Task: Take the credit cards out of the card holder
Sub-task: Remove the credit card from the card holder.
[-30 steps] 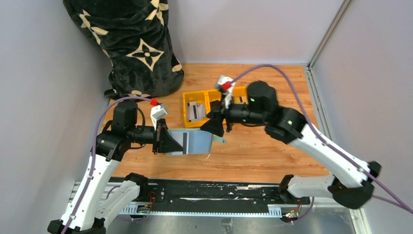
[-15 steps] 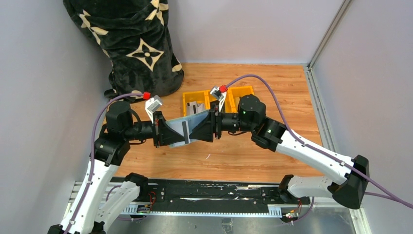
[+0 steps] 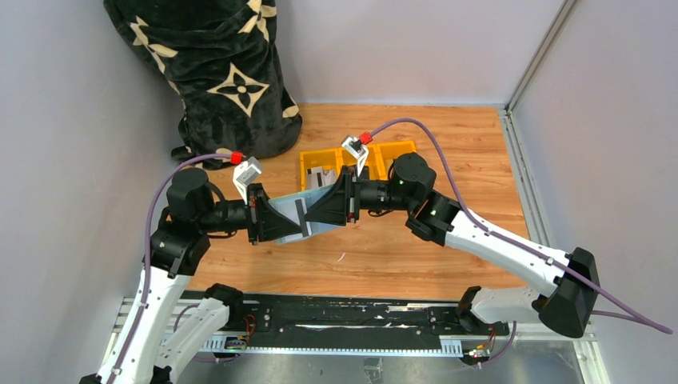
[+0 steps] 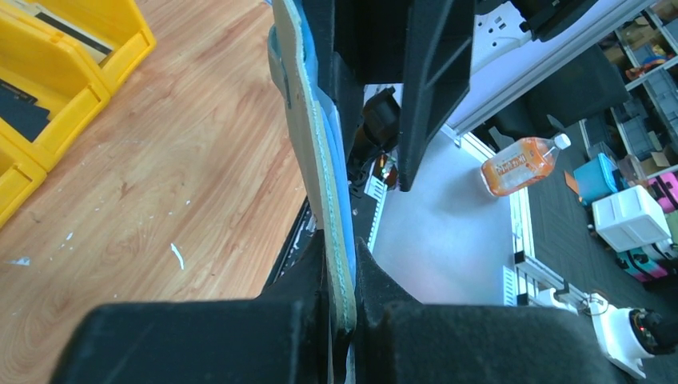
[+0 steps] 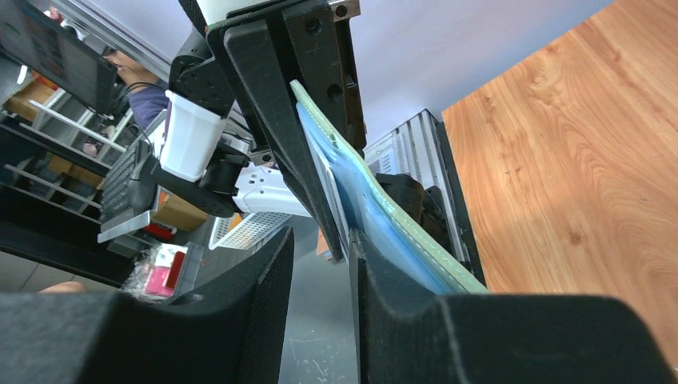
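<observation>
The left gripper point(image 4: 340, 276) is clamped tight on the near edge of the holder point(image 4: 313, 160), one finger on each face, and holds it up off the table point(image 3: 448, 144), standing on edge between the two arms. In the left wrist view the holder runs away from the fingers as a thin sage-green edge with pale blue sleeves pressed against its right side. The right gripper point(image 5: 321, 272) comes in from the opposite end, nose to nose with the left one. Its jaws stand apart with a gap showing between them, and one finger lies right against the blue sleeves. I can't tell whether anything thin is caught in that gap. From above, the open inner face of the holder shows between the two grippers, with a striped card point(image 3: 301, 216) in a sleeve there, its dark band running across. Just behind the grippers a yellow tray point(image 3: 305, 172) sits on the table, with cards point(image 3: 324, 176) lying in its left compartment. A black patterned blanket point(image 3: 216, 72) is heaped in the far left corner.
</observation>
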`<state>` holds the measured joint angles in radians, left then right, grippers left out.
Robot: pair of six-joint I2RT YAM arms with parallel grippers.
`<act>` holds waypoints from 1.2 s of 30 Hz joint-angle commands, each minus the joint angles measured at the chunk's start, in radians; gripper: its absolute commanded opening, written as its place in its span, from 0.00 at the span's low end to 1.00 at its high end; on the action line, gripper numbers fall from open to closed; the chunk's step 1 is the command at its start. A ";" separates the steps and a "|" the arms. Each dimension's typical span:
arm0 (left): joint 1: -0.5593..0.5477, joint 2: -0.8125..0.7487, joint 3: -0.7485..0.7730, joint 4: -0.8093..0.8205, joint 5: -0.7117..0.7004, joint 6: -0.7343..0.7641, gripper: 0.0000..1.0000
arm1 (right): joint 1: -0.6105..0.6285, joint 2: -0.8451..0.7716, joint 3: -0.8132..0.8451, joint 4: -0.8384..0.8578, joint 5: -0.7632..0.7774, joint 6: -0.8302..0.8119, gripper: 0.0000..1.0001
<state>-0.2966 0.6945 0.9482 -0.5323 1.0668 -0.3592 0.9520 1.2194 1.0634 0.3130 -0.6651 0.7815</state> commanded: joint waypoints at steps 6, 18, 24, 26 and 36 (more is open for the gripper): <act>-0.007 0.006 0.004 0.111 0.010 -0.115 0.16 | 0.009 0.087 -0.058 0.316 -0.027 0.174 0.22; -0.007 0.010 0.024 0.060 0.038 -0.057 0.15 | 0.010 0.101 -0.044 0.119 0.083 0.060 0.05; -0.007 0.011 0.033 0.069 0.091 -0.077 0.28 | -0.027 0.097 -0.124 0.330 -0.005 0.200 0.00; -0.007 0.011 0.036 0.074 0.110 -0.086 0.27 | -0.042 0.103 -0.154 0.434 -0.036 0.267 0.00; -0.007 -0.001 0.050 0.203 0.181 -0.241 0.15 | -0.069 0.086 -0.220 0.601 -0.059 0.347 0.00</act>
<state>-0.2943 0.7124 0.9516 -0.4320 1.1694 -0.5331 0.9131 1.3159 0.8806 0.8776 -0.7219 1.1133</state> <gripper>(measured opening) 0.163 0.005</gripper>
